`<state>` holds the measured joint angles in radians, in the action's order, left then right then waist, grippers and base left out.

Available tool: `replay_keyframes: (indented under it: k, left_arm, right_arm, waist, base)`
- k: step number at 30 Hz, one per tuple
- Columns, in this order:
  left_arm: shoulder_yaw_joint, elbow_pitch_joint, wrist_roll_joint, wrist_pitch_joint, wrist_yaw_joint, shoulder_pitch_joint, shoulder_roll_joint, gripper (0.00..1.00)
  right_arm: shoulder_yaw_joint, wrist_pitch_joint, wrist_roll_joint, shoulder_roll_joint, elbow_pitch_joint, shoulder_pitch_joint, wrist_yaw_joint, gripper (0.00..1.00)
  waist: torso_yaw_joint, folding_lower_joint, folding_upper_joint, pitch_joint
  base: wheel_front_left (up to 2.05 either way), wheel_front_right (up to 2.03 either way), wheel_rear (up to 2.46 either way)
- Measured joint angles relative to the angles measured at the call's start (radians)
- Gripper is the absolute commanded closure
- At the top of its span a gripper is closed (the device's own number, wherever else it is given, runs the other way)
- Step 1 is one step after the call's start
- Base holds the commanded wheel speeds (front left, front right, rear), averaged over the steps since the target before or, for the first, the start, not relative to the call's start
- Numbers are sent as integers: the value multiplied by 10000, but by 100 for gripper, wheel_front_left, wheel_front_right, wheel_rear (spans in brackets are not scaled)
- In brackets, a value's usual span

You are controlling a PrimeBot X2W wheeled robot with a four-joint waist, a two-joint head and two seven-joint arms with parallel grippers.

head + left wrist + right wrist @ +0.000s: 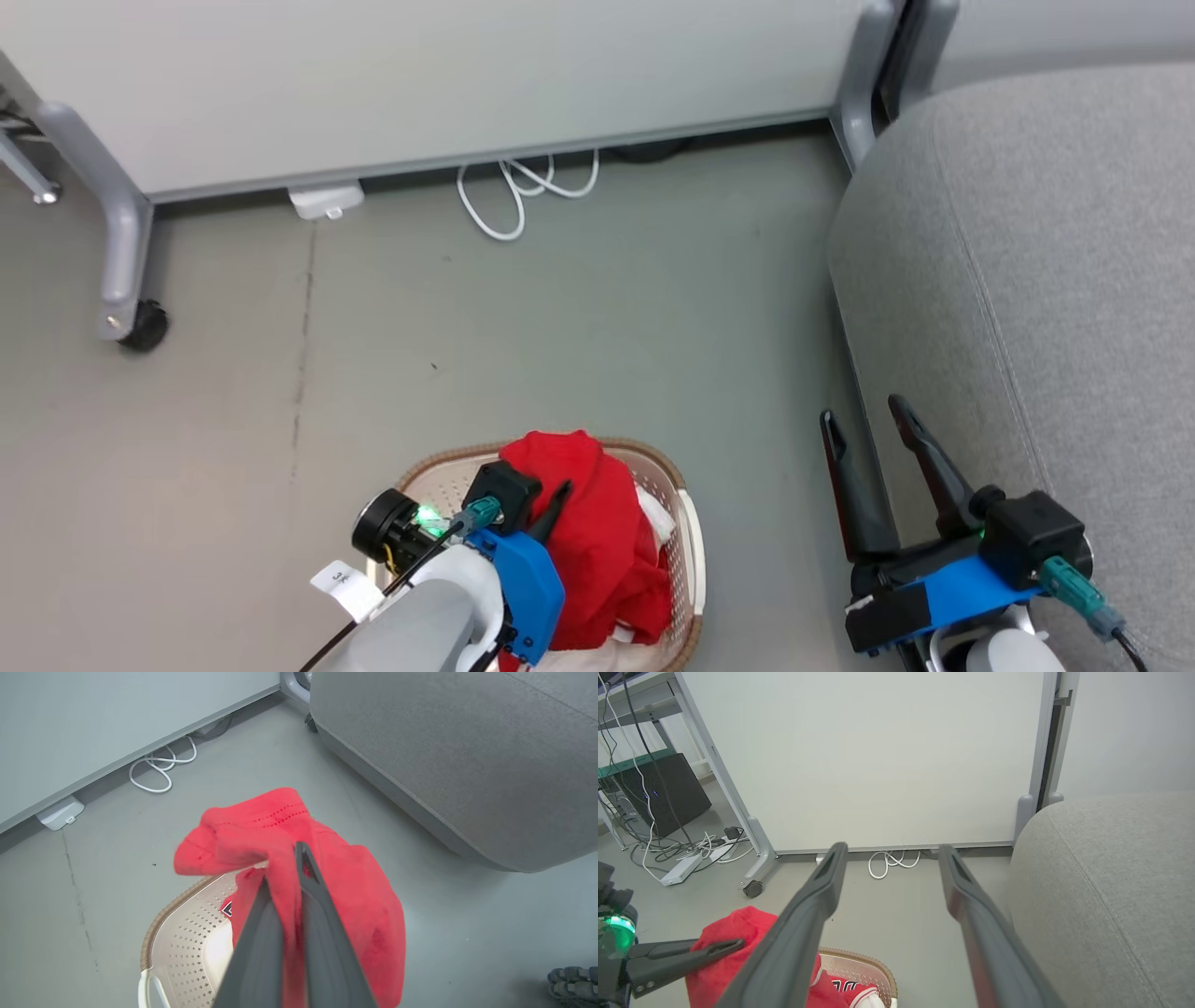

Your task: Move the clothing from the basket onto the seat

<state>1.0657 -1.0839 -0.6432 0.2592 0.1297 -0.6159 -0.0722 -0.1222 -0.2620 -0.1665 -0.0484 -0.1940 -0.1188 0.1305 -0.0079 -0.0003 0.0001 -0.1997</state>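
A coiled white cable [513,191] is laid on the grey floor [560,327] at the foot of a white partition panel [420,75] fitted with a black castor [145,327].

The left end effector [282,862] and right end effector [861,411] are each showing two long dark grey fingers [929,457], sitting on bright blue mounts [971,588] with black housings. Teal plugs [1064,579] are trailing dark cables. A green light [429,515] is glowing beside the pale grey left forearm [429,625], which is carrying a white tag [344,583].

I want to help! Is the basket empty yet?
Not empty. Red clothing lies in the basket, and the left gripper pinches one piece above it.
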Motion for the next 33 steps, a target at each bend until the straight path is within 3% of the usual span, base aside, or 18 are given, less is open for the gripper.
replay_keyframes:
  k: [15,33]
  left_arm:
    - [-468,1705,-242,25,-13,61,184,100]
    - [397,3605,-1080,-510,-288,-1261,215,100]
  right_arm:
    - [-378,420,-67,-2,-21,1046,0,0]
    - [-648,717,-107,-2,144,1385,0,0]
  waist:
    - [468,1,0,2029]
    - [415,2,0,2476]
  base:
    - [0,0,0]
    - [0,0,0]
